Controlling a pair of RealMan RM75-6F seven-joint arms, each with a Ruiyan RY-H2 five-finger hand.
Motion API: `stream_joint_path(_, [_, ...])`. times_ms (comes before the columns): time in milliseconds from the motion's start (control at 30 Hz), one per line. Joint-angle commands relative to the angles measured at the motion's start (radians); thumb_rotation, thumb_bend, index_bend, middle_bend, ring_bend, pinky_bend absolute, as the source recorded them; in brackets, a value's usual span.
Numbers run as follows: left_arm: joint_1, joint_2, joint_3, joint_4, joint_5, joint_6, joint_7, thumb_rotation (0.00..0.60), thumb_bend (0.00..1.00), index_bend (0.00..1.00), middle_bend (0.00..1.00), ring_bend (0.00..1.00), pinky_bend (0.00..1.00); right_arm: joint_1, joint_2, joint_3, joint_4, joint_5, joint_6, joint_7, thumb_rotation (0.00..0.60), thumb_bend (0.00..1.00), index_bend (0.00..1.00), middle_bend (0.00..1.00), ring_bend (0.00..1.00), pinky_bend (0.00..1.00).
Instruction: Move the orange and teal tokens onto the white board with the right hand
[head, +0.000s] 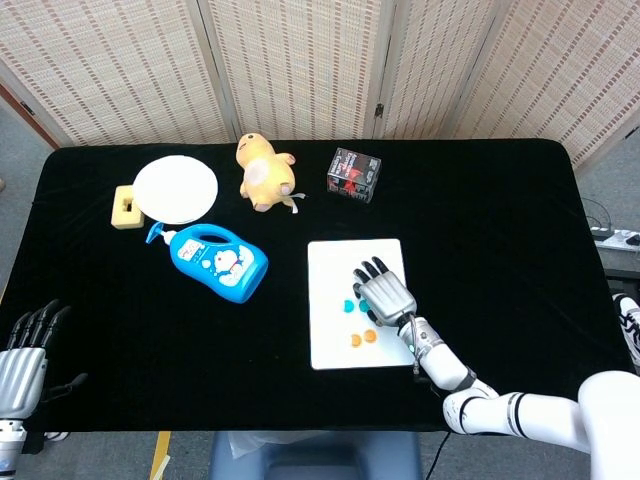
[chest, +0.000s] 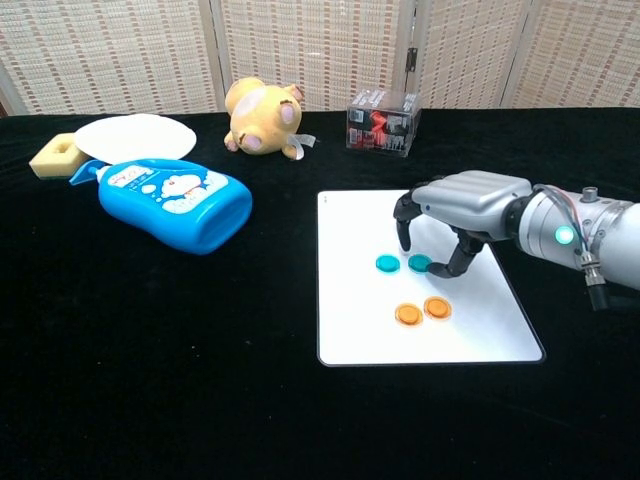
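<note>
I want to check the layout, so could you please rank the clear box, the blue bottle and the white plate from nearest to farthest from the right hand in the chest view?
From the right hand:
1. Clear box, behind it.
2. Blue bottle, to its left.
3. White plate, at the far left back.

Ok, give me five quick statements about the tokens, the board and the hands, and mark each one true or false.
1. Two orange tokens lie on the white board. True.
2. The right hand is over the board. True.
3. The blue bottle lies on the board. False: it lies on the black table, left of the board.
4. Two teal tokens sit side by side. True.
5. The left hand is over the white plate. False: it is at the table's near left edge.
</note>
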Motion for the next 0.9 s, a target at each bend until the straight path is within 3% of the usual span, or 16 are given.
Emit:
stream_joint_path(33, [0.000,-0.001,0.001,0.003,-0.001,-0.001,-0.002,0.600,0.17,0.00,0.00,0.00,0.00,-0.001,0.002,-0.002,-0.004,-0.006,0.005,0.007,0.600,0.43,0.33,0.17,0.06,0.00])
stream_joint_path(267, [-0.003,0.000,-0.002,0.003,0.002,0.000,-0.003,0.600,0.17,0.00,0.00,0.00,0.00,-0.033,0.057,0.014,-0.059,-0.047,0.083,0.052,0.600,0.43,0.30,0.17,0.06,0.00])
stream_joint_path(467, [-0.009,-0.001,-0.011,-0.005,0.005,0.005,0.011,0.600,0.17,0.00,0.00,0.00,0.00,-0.137,0.161,0.010,-0.126,-0.141,0.259,0.131,0.600,0.43,0.27,0.15,0.06,0.00])
stream_joint_path(700, [-0.019,-0.009,-0.024,-0.026,0.003,0.008,0.040,0.600,0.17,0.00,0.00,0.00,0.00,-0.307,0.293,-0.036,-0.168,-0.259,0.462,0.284,0.600,0.43,0.15,0.07,0.01,0.00])
stream_joint_path(900, [-0.023,-0.005,-0.031,-0.056,0.009,0.020,0.056,0.600,0.17,0.00,0.00,0.00,0.00,-0.441,0.376,-0.099,-0.177,-0.339,0.571,0.411,0.600,0.43,0.00,0.00,0.00,0.00])
